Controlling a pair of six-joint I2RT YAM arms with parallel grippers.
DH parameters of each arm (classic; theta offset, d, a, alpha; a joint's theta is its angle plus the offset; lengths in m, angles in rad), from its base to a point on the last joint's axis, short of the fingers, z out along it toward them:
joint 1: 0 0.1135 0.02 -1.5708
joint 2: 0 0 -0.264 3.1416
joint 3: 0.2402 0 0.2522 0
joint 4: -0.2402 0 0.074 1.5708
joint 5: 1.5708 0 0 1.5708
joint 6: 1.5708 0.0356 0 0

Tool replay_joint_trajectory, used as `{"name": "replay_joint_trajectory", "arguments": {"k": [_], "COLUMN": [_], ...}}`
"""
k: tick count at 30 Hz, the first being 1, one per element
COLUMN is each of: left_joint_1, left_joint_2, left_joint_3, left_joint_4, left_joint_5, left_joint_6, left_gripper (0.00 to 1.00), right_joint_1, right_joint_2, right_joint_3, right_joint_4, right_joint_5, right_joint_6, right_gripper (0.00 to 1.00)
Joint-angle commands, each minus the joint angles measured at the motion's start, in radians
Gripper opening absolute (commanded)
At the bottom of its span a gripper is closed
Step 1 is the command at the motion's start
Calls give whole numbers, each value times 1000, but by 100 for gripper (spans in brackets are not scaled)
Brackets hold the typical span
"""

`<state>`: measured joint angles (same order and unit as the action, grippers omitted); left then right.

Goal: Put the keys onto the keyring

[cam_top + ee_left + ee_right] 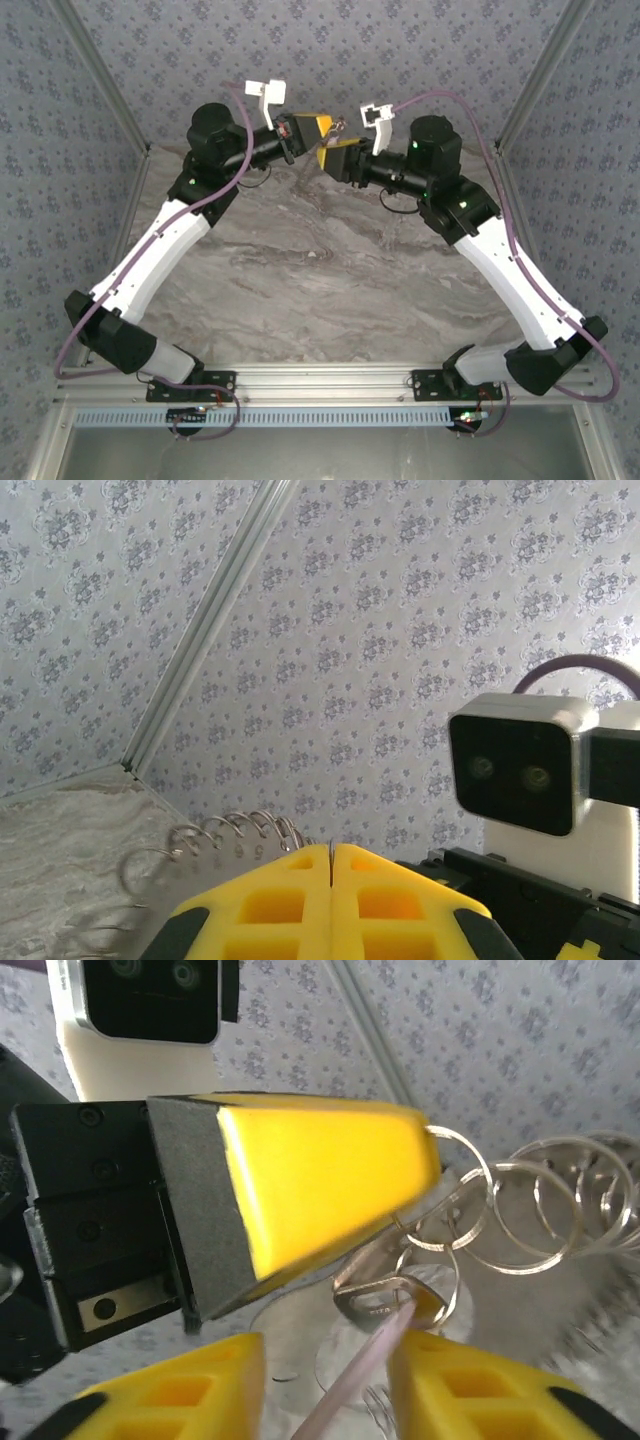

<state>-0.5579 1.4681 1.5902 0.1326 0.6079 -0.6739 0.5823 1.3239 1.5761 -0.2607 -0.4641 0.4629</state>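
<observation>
In the top view, the left gripper [320, 125] and the right gripper [328, 156] meet at the upper centre. In the left wrist view, its fingers [295, 885] are pressed together, with the keyring [235, 832] just left of them. In the right wrist view, the left gripper pinches the keyring wire at its tip. The right fingers [470, 1385] stand spread at the bottom, and the lilac key [365, 1365] is between them.

keyring [450, 1240] at left hand [331, 848], right hand [325, 1345] beside
</observation>
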Motion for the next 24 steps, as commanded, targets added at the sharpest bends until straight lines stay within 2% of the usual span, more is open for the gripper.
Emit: {"name": "replay_joint_trajectory", "arguments": {"k": [1,7,10,17,24], "left_joint_1": [-4,7,10,13,13], "left_joint_2": [-2,16,34,80,104], "left_joint_3": [-3,10,24,79,108], "left_joint_4": [94,191,250,327,355], "left_joint_5": [-6,47,88,185,195], "left_joint_6": [-33,-101,-144,-218,-256], "left_gripper": [0,0,0,0,0], "right_joint_1": [-96,-296,-345,-358,-308], "right_joint_2": [-93,-226,-231,-123,-6], "right_joint_3": [-91,-230,-240,-191,-136], "right_joint_4": [124,317,366,544,674], "right_joint_5": [-118,-201,-201,-182,-208], "right_joint_6": [104,302,342,440,496], "right_gripper": [48,52,50,34,23]}}
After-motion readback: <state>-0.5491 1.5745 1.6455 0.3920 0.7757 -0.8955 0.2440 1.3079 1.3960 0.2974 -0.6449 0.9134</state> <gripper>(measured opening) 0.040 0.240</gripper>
